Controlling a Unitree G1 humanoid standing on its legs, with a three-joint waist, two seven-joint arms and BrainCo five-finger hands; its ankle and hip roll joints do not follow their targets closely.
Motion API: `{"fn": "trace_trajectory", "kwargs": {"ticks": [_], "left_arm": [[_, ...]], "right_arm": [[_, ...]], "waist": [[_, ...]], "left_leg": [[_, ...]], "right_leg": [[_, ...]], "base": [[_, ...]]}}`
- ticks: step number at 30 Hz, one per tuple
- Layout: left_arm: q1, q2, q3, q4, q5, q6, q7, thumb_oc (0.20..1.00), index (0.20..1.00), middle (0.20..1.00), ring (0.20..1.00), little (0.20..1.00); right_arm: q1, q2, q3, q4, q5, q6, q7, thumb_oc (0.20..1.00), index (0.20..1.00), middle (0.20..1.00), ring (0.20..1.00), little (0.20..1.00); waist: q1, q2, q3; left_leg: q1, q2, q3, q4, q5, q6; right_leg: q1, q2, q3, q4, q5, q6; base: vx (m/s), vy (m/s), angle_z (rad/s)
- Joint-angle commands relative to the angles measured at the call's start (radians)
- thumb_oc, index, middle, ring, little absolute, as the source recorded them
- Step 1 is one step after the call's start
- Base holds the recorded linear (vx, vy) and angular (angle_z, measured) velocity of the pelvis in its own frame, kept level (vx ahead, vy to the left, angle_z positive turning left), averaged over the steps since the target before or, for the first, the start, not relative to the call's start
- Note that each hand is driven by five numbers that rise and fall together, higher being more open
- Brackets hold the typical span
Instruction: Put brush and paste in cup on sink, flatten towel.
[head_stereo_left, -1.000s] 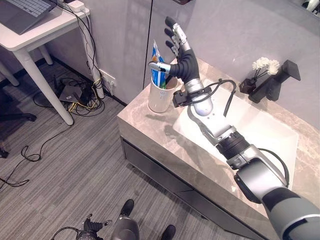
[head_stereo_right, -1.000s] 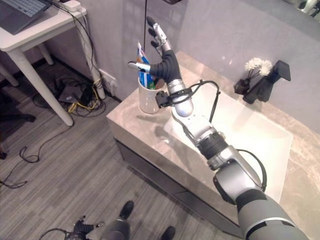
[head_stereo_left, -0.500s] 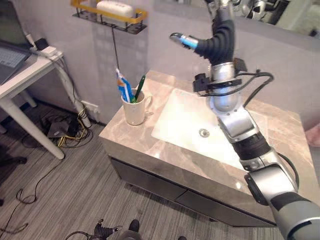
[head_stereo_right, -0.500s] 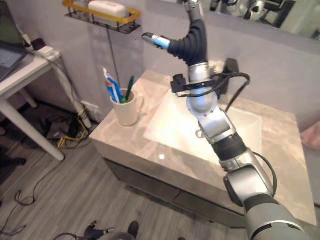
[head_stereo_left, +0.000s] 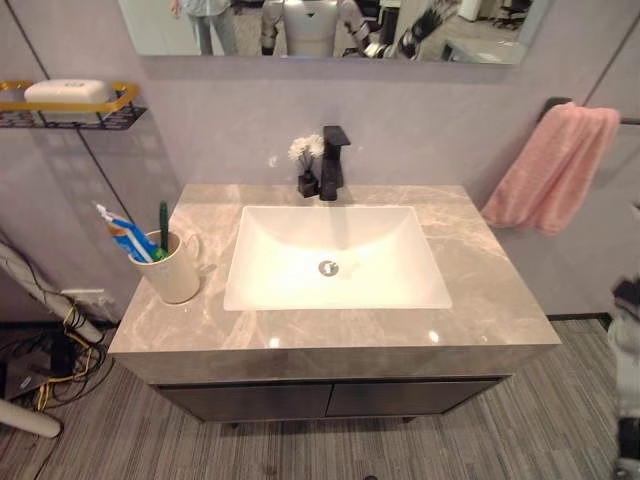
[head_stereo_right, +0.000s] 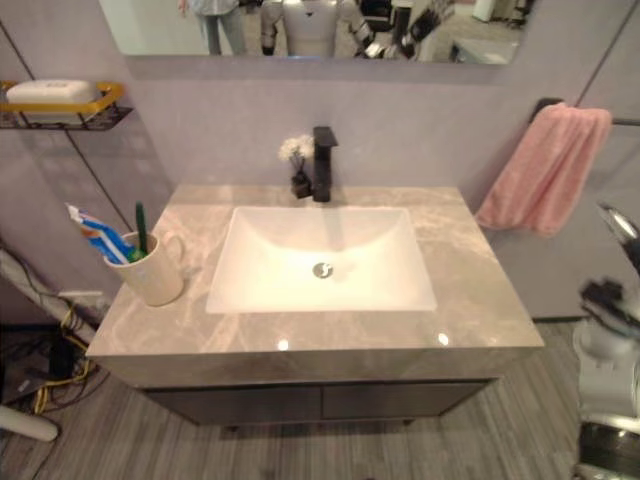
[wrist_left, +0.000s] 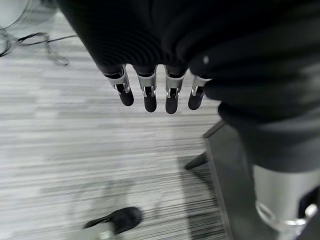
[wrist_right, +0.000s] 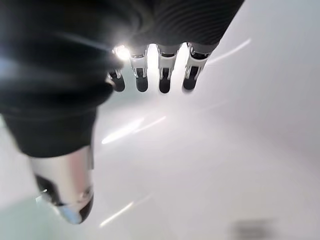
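The right arm has left the cup (head_stereo_left: 176, 270), where brush (head_stereo_left: 164, 220) and paste (head_stereo_left: 126, 235) stand, so the towel (head_stereo_left: 548, 167), hanging bunched by the surface (head_stereo_left: 330, 335), soft and light, wants both empty, straight-fingered robot hands at its lower edge.

one cup (head_stereo_left: 176, 275), one brush (head_stereo_left: 164, 219), one towel (head_stereo_left: 548, 168)

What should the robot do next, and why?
Probably reach its right hand toward the pink towel. The toothbrush and toothpaste already stand in the cup, while the towel hangs bunched on its bar, and both hands are open and hold nothing.
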Motion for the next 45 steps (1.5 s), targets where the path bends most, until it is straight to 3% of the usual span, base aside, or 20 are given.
{"fn": "trace_trajectory", "kwargs": {"ticks": [1,2,4,5,7,10,11,13,18,22,27,32,34,36,39,45], "left_arm": [[-0.08,0.029,-0.026,0.084,-0.011,-0.009,0.032,1.0,1.0,1.0,1.0,1.0],[-0.087,0.031,-0.041,0.079,-0.006,-0.007,0.031,1.0,1.0,1.0,1.0,1.0],[-0.111,0.029,-0.118,0.069,0.034,-0.004,0.016,1.0,1.0,1.0,1.0,1.0],[-0.128,0.034,-0.202,0.056,0.072,0.003,-0.016,1.0,1.0,1.0,1.0,1.0],[-0.162,0.032,-0.278,0.044,0.1,-0.006,-0.076,1.0,1.0,1.0,1.0,1.0],[-0.231,0.038,-0.357,-0.014,0.072,-0.029,-0.123,1.0,1.0,1.0,1.0,1.0],[-0.198,0.043,-0.414,-0.24,0.017,-0.036,-0.174,1.0,1.0,1.0,1.0,1.0],[-0.073,0.125,-0.424,-0.447,0.039,-0.063,-0.246,1.0,1.0,1.0,1.0,1.0],[0.005,0.218,-0.365,-0.676,-0.033,-0.097,-0.298,1.0,1.0,1.0,1.0,1.0],[0.086,0.293,-0.294,-0.849,-0.084,-0.114,-0.326,1.0,1.0,1.0,1.0,1.0],[0.191,0.389,-0.189,-1.07,-0.164,-0.128,-0.363,1.0,1.0,1.0,1.0,1.0],[0.29,0.473,-0.081,-1.269,-0.273,-0.129,-0.422,1.0,1.0,1.0,1.0,1.0],[0.353,0.55,-0.016,-1.348,-0.401,-0.131,-0.482,1.0,1.0,1.0,1.0,1.0],[0.398,0.594,0.027,-1.405,-0.437,-0.129,-0.51,1.0,1.0,1.0,1.0,1.0],[0.484,0.65,0.133,-1.49,-0.539,-0.12,-0.542,1.0,1.0,1.0,1.0,1.0],[0.495,0.608,0.283,-1.471,-0.676,-0.142,-0.482,1.0,1.0,1.0,1.0,1.0]], "right_arm": [[0.015,0.023,0.009,0.094,0.252,-0.154,-0.034,1.0,1.0,1.0,1.0,1.0],[0.031,0.05,0.017,0.192,0.309,-0.147,-0.055,1.0,1.0,1.0,1.0,1.0],[0.028,0.07,0.069,0.486,0.464,-0.141,0.008,1.0,1.0,1.0,1.0,1.0],[-0.006,0.036,0.153,0.821,0.642,-0.042,0.192,1.0,1.0,1.0,1.0,1.0],[-0.039,0.011,0.309,1.067,0.589,0.083,0.394,1.0,1.0,1.0,1.0,1.0],[-0.068,0.05,0.415,1.285,0.489,0.146,0.469,1.0,1.0,1.0,1.0,1.0],[-0.048,0.071,0.433,1.315,0.476,0.16,0.511,1.0,1.0,1.0,1.0,1.0],[-0.03,0.098,0.455,1.359,0.424,0.191,0.573,1.0,1.0,1.0,1.0,1.0],[-0.049,0.129,0.552,1.285,0.282,0.184,0.59,1.0,1.0,1.0,1.0,1.0],[-0.06,0.092,0.673,1.183,0.109,0.166,0.606,1.0,1.0,1.0,1.0,1.0],[-0.047,0.063,0.722,1.127,0.052,0.153,0.646,1.0,1.0,1.0,1.0,1.0],[-0.041,0.074,0.766,1.158,-0.028,0.167,0.671,1.0,1.0,1.0,1.0,1.0],[-0.042,0.07,0.85,1.129,-0.162,0.168,0.681,1.0,1.0,1.0,1.0,1.0],[-0.034,0.064,0.889,1.095,-0.209,0.162,0.689,1.0,1.0,1.0,1.0,1.0],[0.014,0.061,0.861,1.042,-0.163,0.148,0.706,1.0,1.0,1.0,1.0,1.0],[0.09,0.092,0.822,0.996,-0.037,0.114,0.742,1.0,1.0,1.0,1.0,1.0]], "waist": [[0.011,0.004,0.007],[0.002,0.013,0.012],[-0.013,0.024,0.015],[-0.016,0.028,0.017],[-0.018,0.035,0.024],[-0.013,0.041,0.027],[-0.004,0.049,0.033],[0.018,0.062,0.041],[0.032,0.077,0.051],[0.038,0.082,0.055],[0.055,0.089,0.056],[0.078,0.09,0.055],[0.095,0.093,0.06],[0.096,0.092,0.061],[0.105,0.091,0.063],[0.125,0.078,0.065]], "left_leg": [[-0.033,0.03,-0.012,0.008,0.015,0.008],[-0.032,0.032,-0.007,0.008,0.022,0.007],[-0.031,0.038,0.005,0.008,0.023,0.002],[-0.033,0.042,0.012,0.008,0.027,-0.003],[-0.03,0.047,0.015,0.008,0.022,-0.012],[-0.043,0.049,0.004,0.008,0.031,-0.017],[-0.046,0.047,-0.007,0.008,0.031,-0.016],[-0.058,0.048,-0.023,0.008,0.038,-0.017],[-0.061,0.05,-0.03,0.008,0.05,-0.029],[-0.056,0.054,-0.026,0.008,0.056,-0.036],[-0.054,0.058,-0.031,0.008,0.063,-0.04],[-0.059,0.059,-0.044,0.008,0.068,-0.043],[-0.064,0.057,-0.053,0.008,0.072,-0.046],[-0.067,0.057,-0.061,0.008,0.075,-0.048],[-0.076,0.057,-0.076,0.008,0.082,-0.052],[-0.09,0.056,-0.107,0.008,0.093,-0.057]], "right_leg": [[0.007,-0.057,-0.013,0.007,0.034,0.034],[0.003,-0.056,-0.008,0.007,0.041,0.032],[-0.003,-0.051,0.003,0.007,0.044,0.029],[-0.009,-0.048,0.011,0.007,0.048,0.026],[-0.007,-0.044,0.011,0.007,0.041,0.026],[-0.01,-0.044,-0.002,0.007,0.041,0.023],[-0.004,-0.045,-0.013,0.007,0.039,0.024],[-0.001,-0.048,-0.034,0.007,0.034,0.024],[0.009,-0.048,-0.049,0.007,0.026,0.022],[0.015,-0.047,-0.049,0.007,0.023,0.018],[0.017,-0.044,-0.054,0.007,0.019,0.015],[0.025,-0.043,-0.072,0.007,0.015,0.014],[0.026,-0.043,-0.085,0.007,0.016,0.015],[0.028,-0.043,-0.091,0.007,0.015,0.016],[0.032,-0.041,-0.109,0.007,0.014,0.017],[0.046,-0.041,-0.148,0.007,0.009,0.016]], "base": [[0.0,-0.021,-0.06],[0.01,-0.017,-0.08],[-0.04,-0.029,-0.17],[-0.03,-0.037,-0.18],[-0.01,-0.044,-0.07],[-0.02,-0.056,-0.02],[-0.02,-0.055,0.06],[-0.03,-0.046,0.09],[-0.01,-0.038,0.18],[-0.01,-0.026,0.09],[0.0,-0.02,0.04],[0.0,-0.015,0.02],[-0.01,-0.019,0.06],[0.0,-0.016,0.16],[0.0,-0.016,0.17],[0.0,-0.026,0.26]]}}
